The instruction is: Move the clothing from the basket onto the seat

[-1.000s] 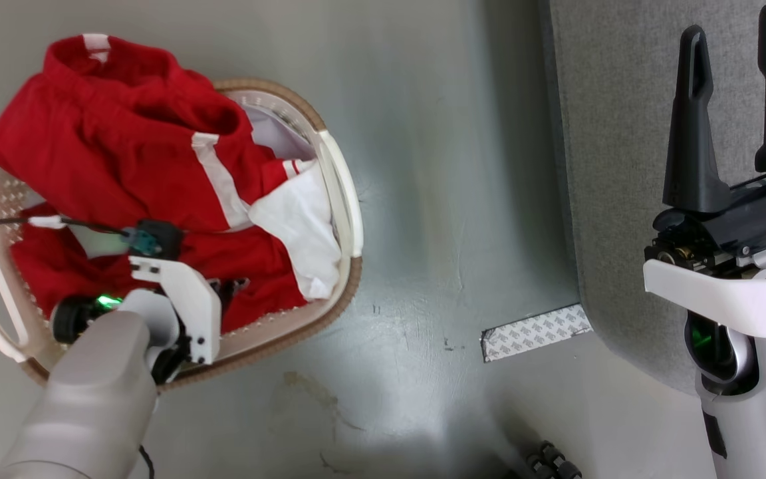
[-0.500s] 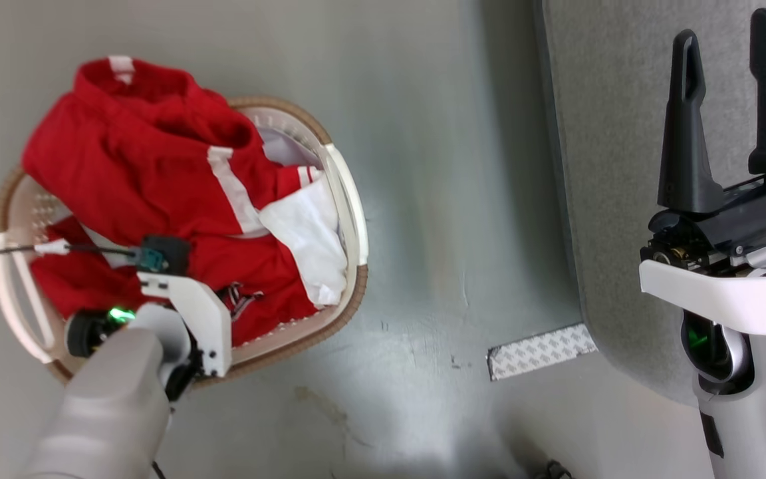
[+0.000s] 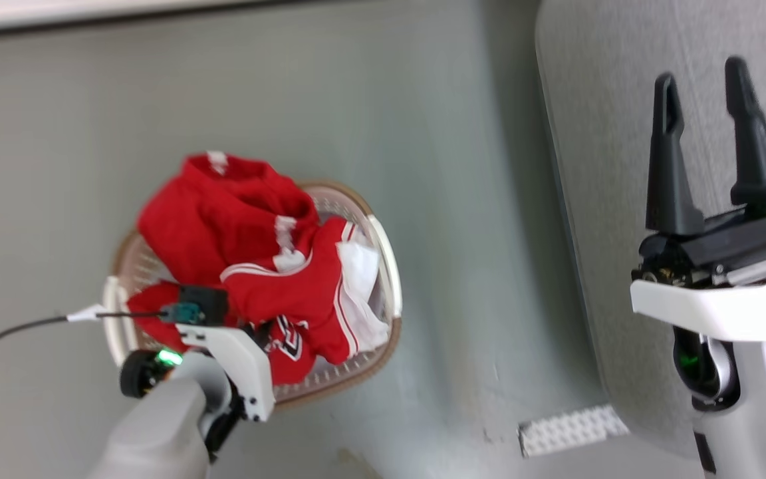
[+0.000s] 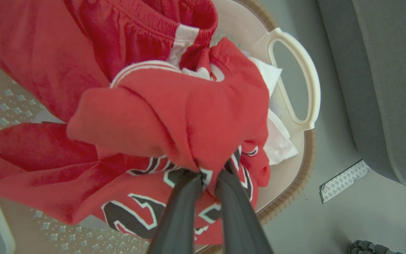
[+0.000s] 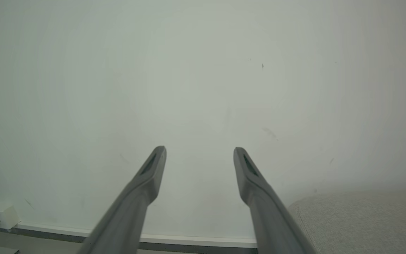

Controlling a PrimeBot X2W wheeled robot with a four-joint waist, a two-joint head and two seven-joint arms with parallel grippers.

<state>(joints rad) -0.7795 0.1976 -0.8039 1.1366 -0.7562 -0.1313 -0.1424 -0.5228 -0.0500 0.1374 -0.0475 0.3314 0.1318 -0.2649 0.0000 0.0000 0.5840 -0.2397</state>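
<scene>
**Desk:** Head view first. Where's the jersey?
**Me:** I see the red jersey (image 3: 223,219) heaped in the basket (image 3: 384,247), centre-left, spilling past the upper-left rim. A white cloth (image 3: 363,293) lies at its right edge. The seat (image 3: 596,100) fills the upper right. My right gripper (image 3: 701,72) stands in front of it, fingers spread, holding nothing.

**Desk:** Left wrist view?
**Me:** At bottom centre my left gripper (image 4: 208,174) is pinched tight on a fold of the jersey, beside the dark lettering. The basket's handle is at upper right.

**Desk:** Right wrist view?
**Me:** The fingers are apart, facing a pale wall (image 5: 203,70). The seat's corner is at lower right.
</scene>
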